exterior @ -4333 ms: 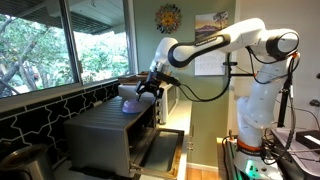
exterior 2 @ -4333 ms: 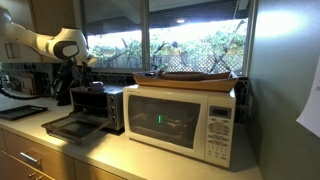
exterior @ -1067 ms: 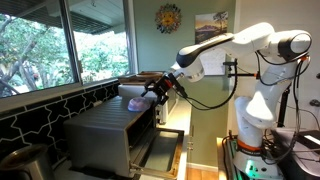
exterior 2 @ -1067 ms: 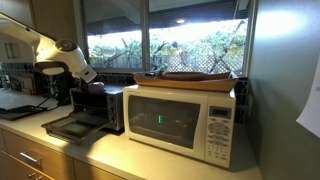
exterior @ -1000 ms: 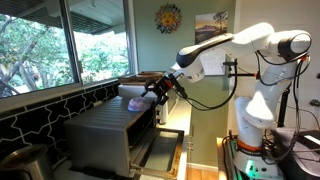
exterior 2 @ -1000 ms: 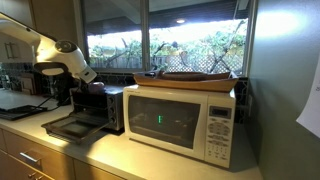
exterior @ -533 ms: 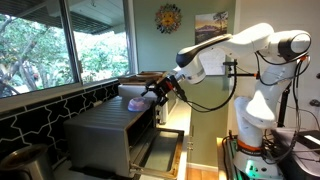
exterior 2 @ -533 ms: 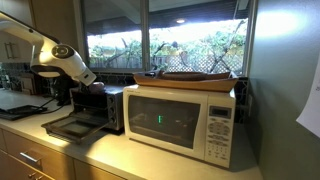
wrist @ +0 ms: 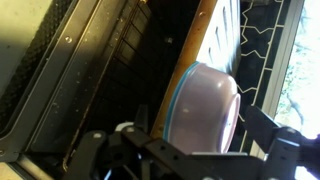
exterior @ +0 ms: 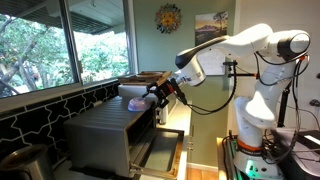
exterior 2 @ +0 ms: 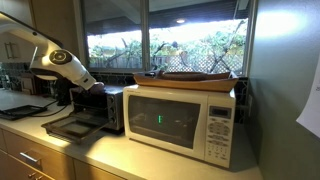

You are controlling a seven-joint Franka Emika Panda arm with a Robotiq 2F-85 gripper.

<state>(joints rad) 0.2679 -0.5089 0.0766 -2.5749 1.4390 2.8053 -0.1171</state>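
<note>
A pale lilac bowl with a blue rim lies upside down on top of a steel toaster oven. My gripper hovers just beside the bowl, at the oven's top front edge, not touching it. In the wrist view the bowl fills the middle, its rim facing left. My gripper stands open, its two dark fingers spread wide on either side below the bowl. The oven door hangs open and the dark cavity and rack show in the wrist view.
A white microwave with a flat wooden tray on top stands next to the toaster oven. Windows and a black tiled backsplash run behind the counter. A dark tray lies further along the counter.
My arm has drawn back a little from the bowl and lowered. The bowl stays on the oven top. The gripper stays open.
</note>
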